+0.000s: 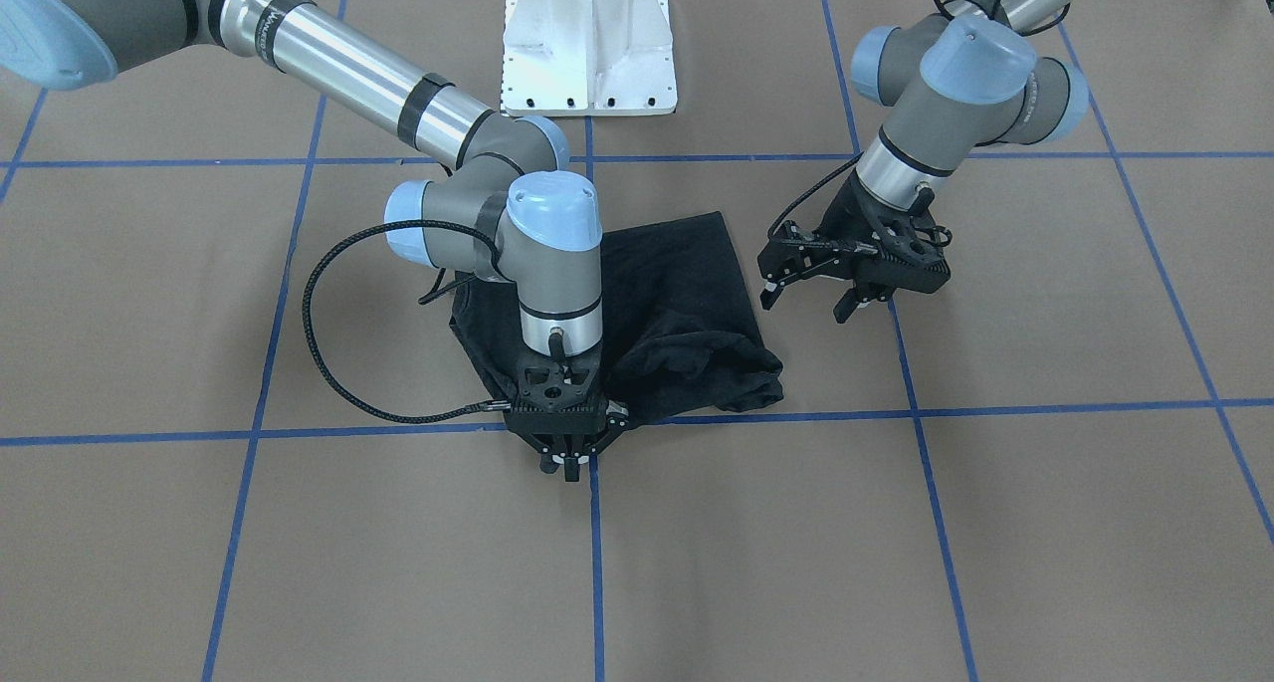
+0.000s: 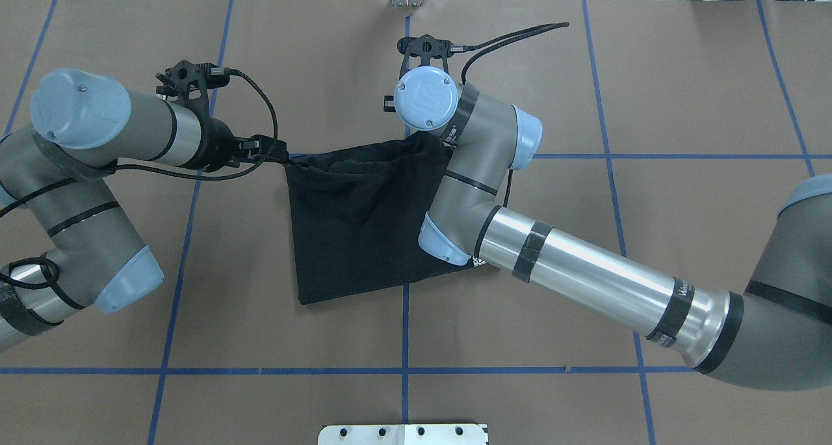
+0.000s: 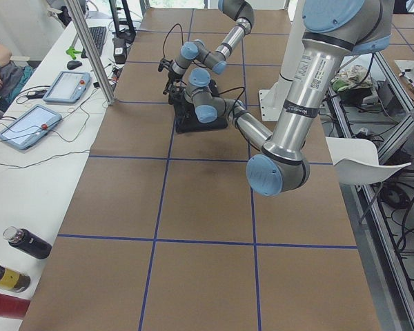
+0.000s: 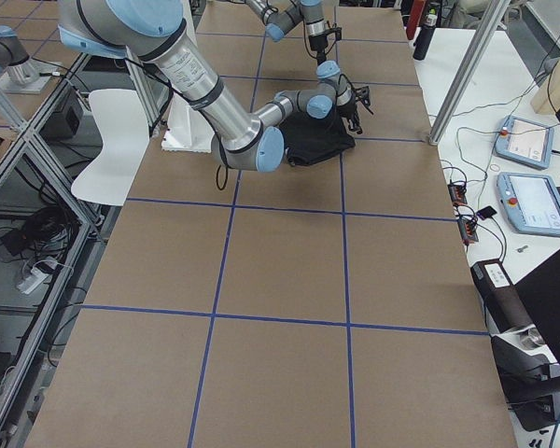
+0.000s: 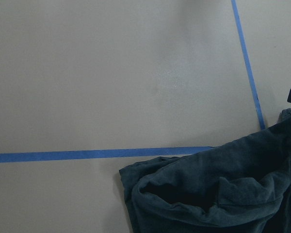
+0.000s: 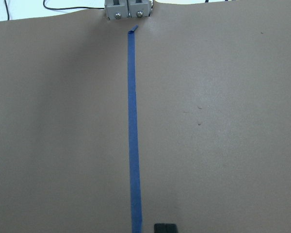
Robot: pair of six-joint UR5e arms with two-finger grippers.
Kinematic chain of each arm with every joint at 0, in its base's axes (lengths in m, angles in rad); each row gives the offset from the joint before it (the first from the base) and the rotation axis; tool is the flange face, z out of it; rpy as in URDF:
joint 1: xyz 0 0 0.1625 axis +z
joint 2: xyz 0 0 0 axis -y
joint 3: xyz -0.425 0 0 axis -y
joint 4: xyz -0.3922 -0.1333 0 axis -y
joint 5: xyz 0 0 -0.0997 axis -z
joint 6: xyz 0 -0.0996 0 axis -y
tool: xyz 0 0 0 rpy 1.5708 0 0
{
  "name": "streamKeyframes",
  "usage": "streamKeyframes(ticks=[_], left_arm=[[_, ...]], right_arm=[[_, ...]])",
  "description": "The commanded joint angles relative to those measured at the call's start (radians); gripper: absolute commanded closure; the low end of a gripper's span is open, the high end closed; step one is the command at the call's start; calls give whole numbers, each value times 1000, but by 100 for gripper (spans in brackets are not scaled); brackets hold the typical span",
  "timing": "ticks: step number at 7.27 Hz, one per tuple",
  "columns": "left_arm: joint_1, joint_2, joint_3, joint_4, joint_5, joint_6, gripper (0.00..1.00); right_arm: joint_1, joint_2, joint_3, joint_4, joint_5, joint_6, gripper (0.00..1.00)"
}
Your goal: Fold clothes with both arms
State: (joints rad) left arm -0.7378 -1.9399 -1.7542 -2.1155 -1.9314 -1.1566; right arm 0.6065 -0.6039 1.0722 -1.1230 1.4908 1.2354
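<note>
Exterior front-facing: the table (image 1: 995, 543) has the black T-shirt (image 1: 687, 294) part-folded mid-table, one edge bunched. Right fingers (image 1: 569, 468) are closed, no cloth seen in them. Left fingers (image 1: 767, 294) are spread beside the bunch. Likely between folds; next calls for pinching that bunched edge.

near arm (image 3: 300, 89) bent over black T-shirt (image 3: 207, 126) | far arm (image 3: 229, 33) beyond

A brown table (image 1: 1095, 563) gridded with blue tape (image 1: 597, 582); a white chair (image 4: 107, 140) stands beside it.
</note>
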Motion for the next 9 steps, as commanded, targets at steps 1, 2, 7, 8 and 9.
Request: streamKeyframes(ticks=[1,2,7,8,9], left_arm=[[0,1,-1,0,0,0,0],[0,1,-1,0,0,0,0],[-14,6,-2,6,2,8,0],[-35,33,-11,24,-15,17,0],[-70,62,-36,49,-41,97,0]], right_arm=[[33,1,5,-6,77,-2,1],[35,1,5,-6,77,-4,1],[116,-31,150,-295,244,-169,1],[159,-125,251,-313,319,-235,1],[198,-243,362,-314,369,-299,1]])
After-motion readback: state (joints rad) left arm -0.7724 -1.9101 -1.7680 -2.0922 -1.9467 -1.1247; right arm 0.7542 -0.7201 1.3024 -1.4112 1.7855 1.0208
